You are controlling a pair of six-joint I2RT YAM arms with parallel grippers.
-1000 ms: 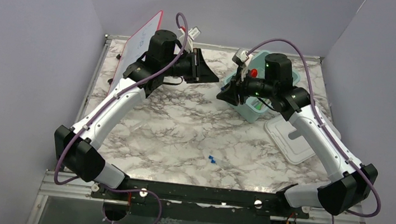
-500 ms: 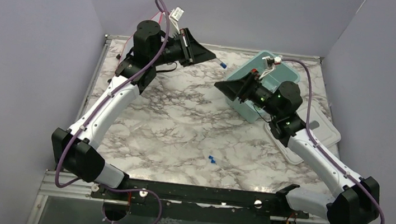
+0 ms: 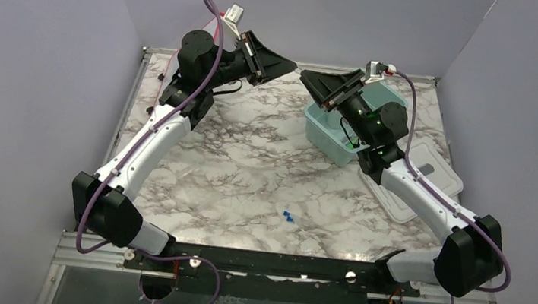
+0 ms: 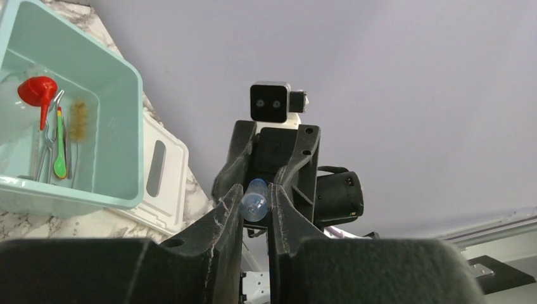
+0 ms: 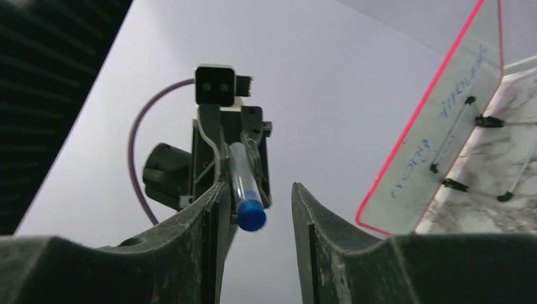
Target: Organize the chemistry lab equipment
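Marbled table (image 3: 249, 166), lilac walls (image 3: 305, 11); left hand (image 3: 292, 66) grips tube (image 5: 240, 176); right hand (image 5: 258, 190) partly open.

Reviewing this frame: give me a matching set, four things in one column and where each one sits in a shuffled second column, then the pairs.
Things:
1. red funnel
2. blue-capped tube
3. white lid
4. whiteboard

Places:
A. clamped in the left gripper
B. lying flat on the table beside the teal tub
C. inside the teal tub
D. propped up tilted on the table

Pairs: 1-C, 2-A, 3-B, 4-D
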